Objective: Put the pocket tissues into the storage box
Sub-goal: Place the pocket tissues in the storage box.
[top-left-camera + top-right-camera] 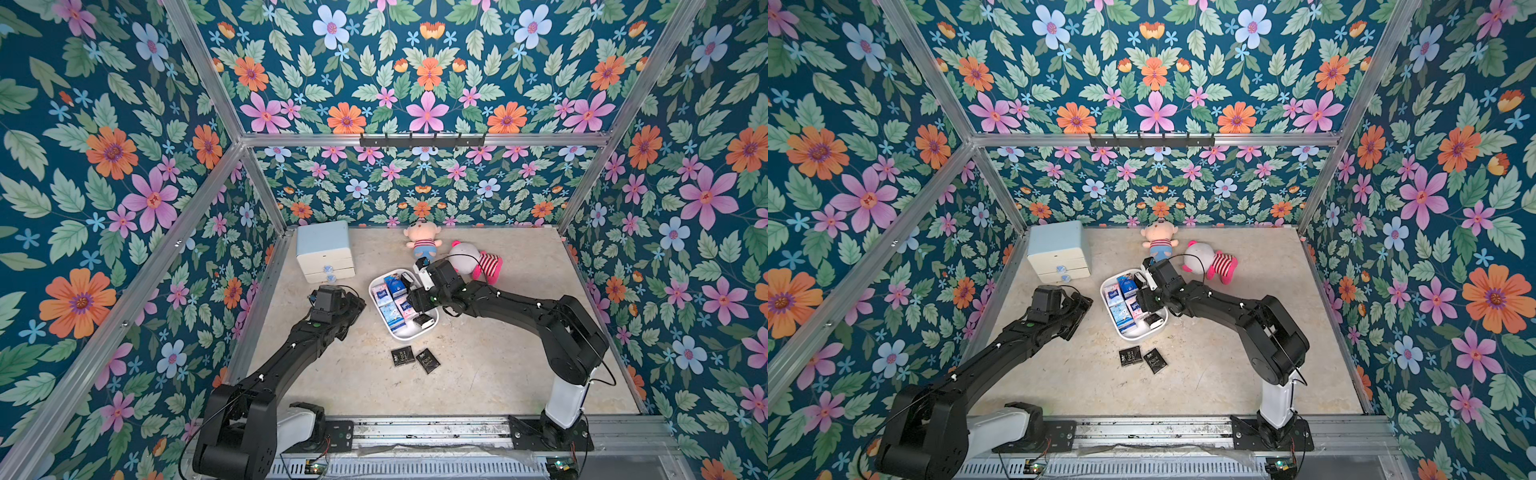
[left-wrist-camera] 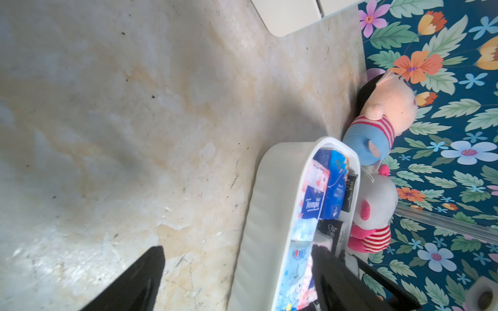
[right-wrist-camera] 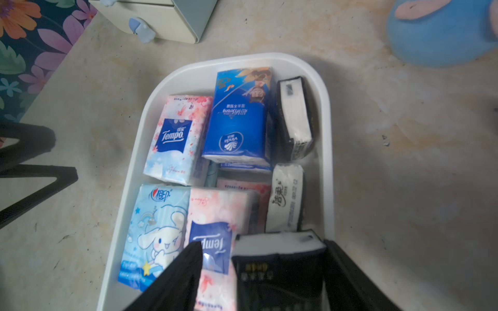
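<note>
My right pincer (image 3: 262, 242) is standing open astride a black packet (image 3: 277, 269) in the storage box (image 3: 327, 161). One finger (image 3: 347, 274) is crowding it, risking dragging it out.

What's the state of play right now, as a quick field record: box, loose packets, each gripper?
storage box: mid-table, holding several pocket tissues
loose packet one: black, on the table, outside the box on the arm-base side
loose packet two: black, beside it
right gripper: open, over the box, jaws either side of a black packet in the box
left gripper: open, empty, beside the box
left to do: two packets
</note>
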Tool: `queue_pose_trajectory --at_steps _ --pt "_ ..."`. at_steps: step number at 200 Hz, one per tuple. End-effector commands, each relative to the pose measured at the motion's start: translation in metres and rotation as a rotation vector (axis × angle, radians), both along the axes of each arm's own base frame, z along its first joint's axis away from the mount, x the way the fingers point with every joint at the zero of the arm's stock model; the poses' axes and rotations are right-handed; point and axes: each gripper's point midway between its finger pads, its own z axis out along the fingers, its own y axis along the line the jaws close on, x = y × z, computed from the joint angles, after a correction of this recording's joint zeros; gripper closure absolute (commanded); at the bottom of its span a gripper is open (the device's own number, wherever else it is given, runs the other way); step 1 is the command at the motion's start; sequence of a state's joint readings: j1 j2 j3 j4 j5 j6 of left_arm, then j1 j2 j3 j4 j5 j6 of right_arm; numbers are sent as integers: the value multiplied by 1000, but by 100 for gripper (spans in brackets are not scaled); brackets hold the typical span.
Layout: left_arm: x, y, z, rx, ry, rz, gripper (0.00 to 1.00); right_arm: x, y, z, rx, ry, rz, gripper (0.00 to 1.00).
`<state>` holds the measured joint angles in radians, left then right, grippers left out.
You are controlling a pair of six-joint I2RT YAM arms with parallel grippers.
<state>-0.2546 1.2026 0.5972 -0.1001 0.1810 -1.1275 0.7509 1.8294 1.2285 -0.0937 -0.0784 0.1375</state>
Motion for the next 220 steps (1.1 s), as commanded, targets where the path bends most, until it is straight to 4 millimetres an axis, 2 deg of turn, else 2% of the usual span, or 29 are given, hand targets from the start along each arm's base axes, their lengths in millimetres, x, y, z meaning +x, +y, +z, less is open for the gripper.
queue_pose_trajectory --at_steps 1,31,67,97,113,134,160,176,193,220 --pt "7 -3 5 -12 -20 -3 9 0 -6 12 -4 -25 -17 24" --pt "11 -7 6 -16 -19 -18 9 -8 -14 20 -8 -16 -22 25" --pt "14 -8 7 -17 -20 -25 9 -37 -18 13 10 105 19 25" --pt "14 -10 6 -19 -16 -33 9 -59 -11 10 85 207 55 25" --pt "15 -10 6 -19 -16 -35 9 -63 -3 11 129 243 78 25" --pt "16 -11 8 -19 -19 -39 10 -60 9 9 164 276 84 25" --pt "13 -10 9 -19 -21 -41 10 -36 3 -12 117 287 -14 24" --pt "10 -9 8 -15 -17 -43 10 -27 4 -17 124 315 -41 24" --pt "6 -8 9 -10 -19 -40 9 -24 6 -13 122 312 -45 24" --pt "0 -4 8 6 -17 -37 9 -24 -1 3 125 272 -60 24"
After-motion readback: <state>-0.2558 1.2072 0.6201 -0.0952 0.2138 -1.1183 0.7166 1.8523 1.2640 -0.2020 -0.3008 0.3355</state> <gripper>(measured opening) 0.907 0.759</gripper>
